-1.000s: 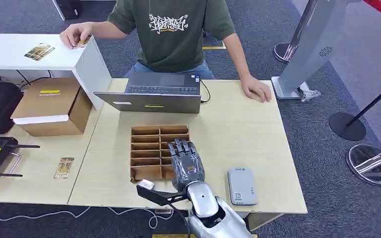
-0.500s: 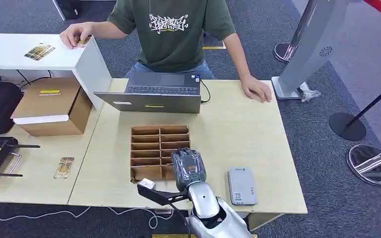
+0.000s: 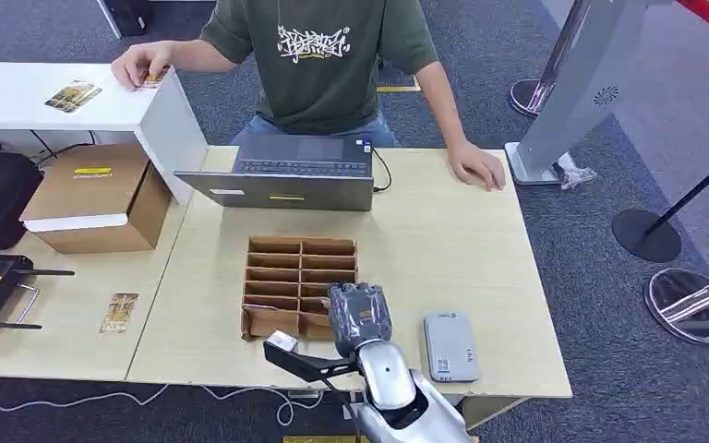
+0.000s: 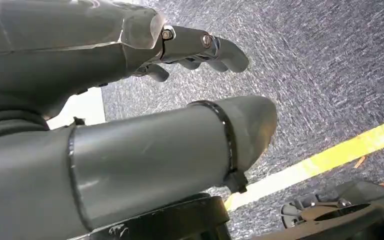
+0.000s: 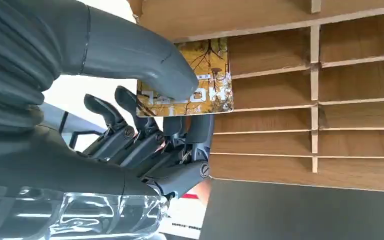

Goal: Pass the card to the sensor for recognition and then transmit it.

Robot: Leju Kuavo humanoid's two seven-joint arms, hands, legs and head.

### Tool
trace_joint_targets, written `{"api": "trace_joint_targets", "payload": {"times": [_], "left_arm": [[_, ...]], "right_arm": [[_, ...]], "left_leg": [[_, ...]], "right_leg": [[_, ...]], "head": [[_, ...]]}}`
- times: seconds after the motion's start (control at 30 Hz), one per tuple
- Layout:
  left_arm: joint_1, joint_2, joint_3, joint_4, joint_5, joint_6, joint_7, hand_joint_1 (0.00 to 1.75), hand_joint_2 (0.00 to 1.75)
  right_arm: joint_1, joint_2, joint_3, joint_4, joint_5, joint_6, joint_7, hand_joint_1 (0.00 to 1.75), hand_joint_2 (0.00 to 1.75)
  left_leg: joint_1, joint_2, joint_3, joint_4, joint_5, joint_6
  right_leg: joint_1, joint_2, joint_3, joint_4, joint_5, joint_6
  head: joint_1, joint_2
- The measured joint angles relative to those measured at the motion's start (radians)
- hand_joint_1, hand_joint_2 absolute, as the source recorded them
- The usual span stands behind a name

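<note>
Card pinched at the sorter, sensor not yet reached

The right hand (image 3: 360,317) pinches the card (image 5: 190,80) between thumb and fingers over the cardboard divider tray (image 3: 277,254)'s near edge; the grey sensor (image 3: 450,345) lies just beside. The shallow pinch could let the card slip. The left hand (image 4: 130,45) hangs loosely spread, holding nothing.

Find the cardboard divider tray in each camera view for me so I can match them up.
Head view: cardboard divider tray at table centre, just ahead of the right hand.
Left wrist view: not in it; it looks at carpet.
Right wrist view: tray behind the card that the hand pinches.
Shared landmark: the right hand.
</note>
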Motion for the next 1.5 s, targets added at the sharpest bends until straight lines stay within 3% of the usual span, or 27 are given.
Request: {"api": "trace_joint_targets", "payload": {"times": [0.2, 0.47, 1.0, 1.5], "left_arm": [[0.001, 0.000, -0.012, 0.000, 0.000, 0.000, 0.003, 0.00, 0.00], [-0.006, 0.003, -0.014, 0.000, 0.011, -0.038, 0.060, 0.00, 0.00], [-0.005, 0.014, -0.026, 0.000, 0.019, -0.047, 0.049, 0.00, 0.00], [0.001, 0.023, -0.032, 0.000, 0.045, -0.039, 0.040, 0.00, 0.00]], "right_arm": [[0.010, -0.003, -0.008, -0.016, 0.000, -0.007, 0.000, 1.75, 1.75], [0.028, -0.005, -0.036, -0.080, -0.011, -0.103, -0.025, 1.75, 1.75], [0.195, -0.044, -0.188, -0.445, -0.071, -0.316, -0.111, 1.75, 1.75], [0.333, -0.052, -0.384, -0.670, -0.653, -0.508, -0.367, 1.75, 1.75]], "left_leg": [[0.000, 0.000, 0.000, 0.000, 0.000, 0.000], [0.000, 0.000, 0.000, 0.000, 0.000, 0.000], [0.000, 0.000, 0.000, 0.000, 0.000, 0.000], [0.000, 0.000, 0.000, 0.000, -0.001, 0.000]], "right_leg": [[0.000, 0.000, 0.000, 0.000, 0.000, 0.000], [0.000, 0.000, 0.000, 0.000, 0.000, 0.000], [0.000, 0.000, 0.000, 0.000, 0.000, 0.000], [0.000, 0.000, 0.000, -0.001, 0.000, 0.001]], "head": [[0.000, 0.000], [0.000, 0.000], [0.000, 0.000], [0.000, 0.000]]}}
